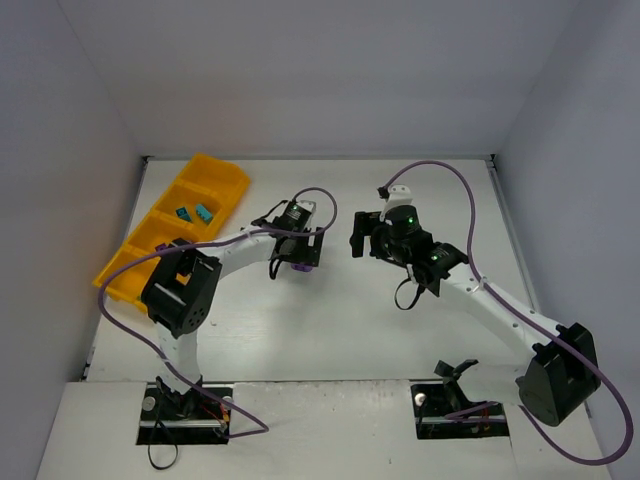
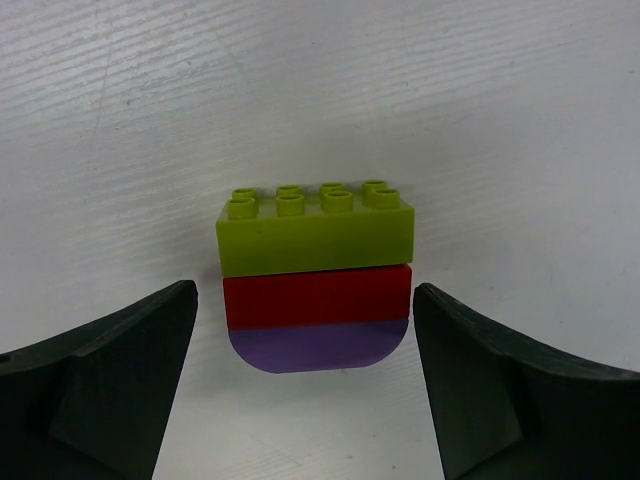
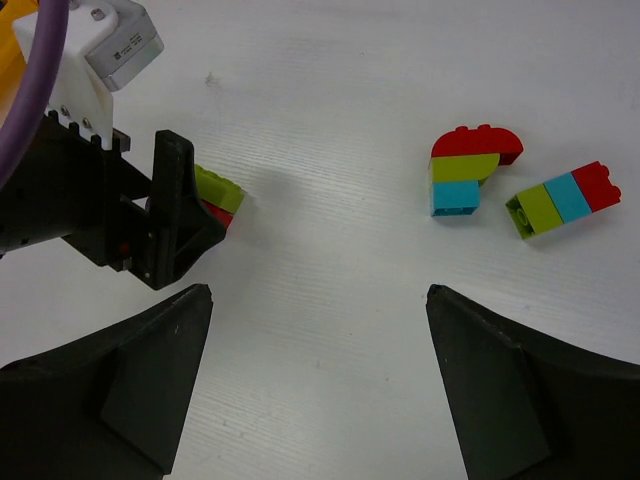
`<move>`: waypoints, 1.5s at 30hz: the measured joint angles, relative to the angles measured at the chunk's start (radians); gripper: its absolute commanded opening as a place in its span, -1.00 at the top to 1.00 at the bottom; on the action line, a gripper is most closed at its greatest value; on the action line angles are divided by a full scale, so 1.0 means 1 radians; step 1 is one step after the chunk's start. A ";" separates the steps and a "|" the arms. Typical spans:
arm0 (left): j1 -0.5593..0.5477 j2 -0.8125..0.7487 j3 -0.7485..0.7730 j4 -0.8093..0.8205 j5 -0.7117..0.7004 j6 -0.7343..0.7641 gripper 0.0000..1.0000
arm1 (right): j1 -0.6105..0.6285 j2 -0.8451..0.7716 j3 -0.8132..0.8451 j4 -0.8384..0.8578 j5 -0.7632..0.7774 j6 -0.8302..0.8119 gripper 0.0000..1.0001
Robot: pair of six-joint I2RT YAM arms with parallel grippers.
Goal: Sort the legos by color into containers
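Observation:
A stack of legos (image 2: 315, 270), lime green on red on purple, lies on its side on the white table. My left gripper (image 2: 305, 300) stands open around it, with a gap on the left and the right finger (image 2: 480, 380) close beside it. From above, the left gripper (image 1: 297, 262) is at the table's middle, with purple showing under it. My right gripper (image 3: 318, 292) is open over bare table. Two other stacks lie ahead of it: red, lime and teal (image 3: 465, 170), and lime, teal and red (image 3: 562, 198). The orange-yellow tray of containers (image 1: 225, 180) sits at the far left and holds two teal legos (image 1: 193, 212).
The left gripper's body (image 3: 120, 210) fills the left of the right wrist view, with the lime and red stack (image 3: 218, 192) peeking out behind it. Purple cables (image 1: 460, 190) loop over both arms. White walls close in the table at the back and sides.

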 measured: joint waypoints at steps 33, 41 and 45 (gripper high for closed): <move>-0.027 -0.283 -0.172 0.143 0.055 0.264 0.66 | -0.071 0.002 0.047 -0.011 -0.152 -0.022 -0.49; -0.027 -0.438 -0.232 0.253 0.180 0.469 0.61 | -0.077 0.047 0.175 -0.017 -0.349 -0.042 -0.49; -0.027 -0.459 -0.258 0.259 0.230 0.554 0.57 | -0.077 0.078 0.213 -0.019 -0.420 -0.043 -0.48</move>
